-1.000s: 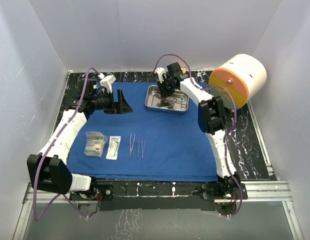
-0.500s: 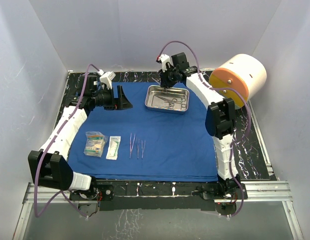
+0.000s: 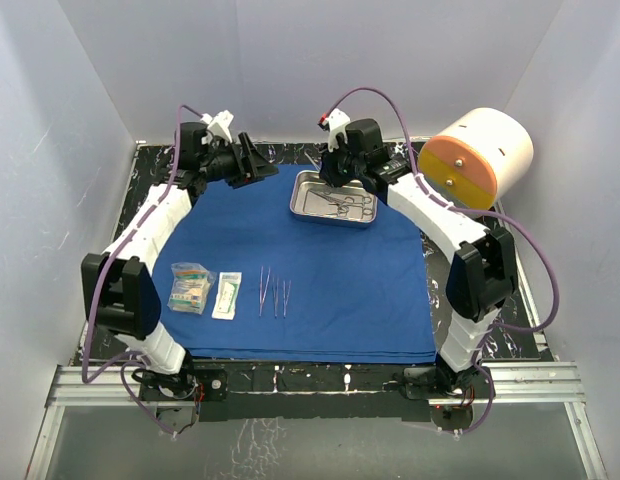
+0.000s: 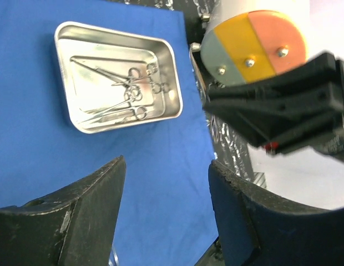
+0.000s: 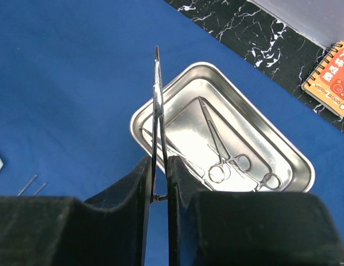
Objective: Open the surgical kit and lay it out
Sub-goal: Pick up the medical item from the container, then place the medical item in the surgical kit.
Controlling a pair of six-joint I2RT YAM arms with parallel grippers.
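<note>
Blue cloth [image 3: 330, 290] lies spread flat on the table. Tray [image 5: 186, 124] sits at its far edge, with clamps [image 5: 227, 160] inside. Right gripper [image 5: 158, 166] is pinched tight on one slender clamp [image 5: 156, 100] above the tray. Left gripper [image 4: 166, 177] is part open and empty over the cloth's far left.
</note>
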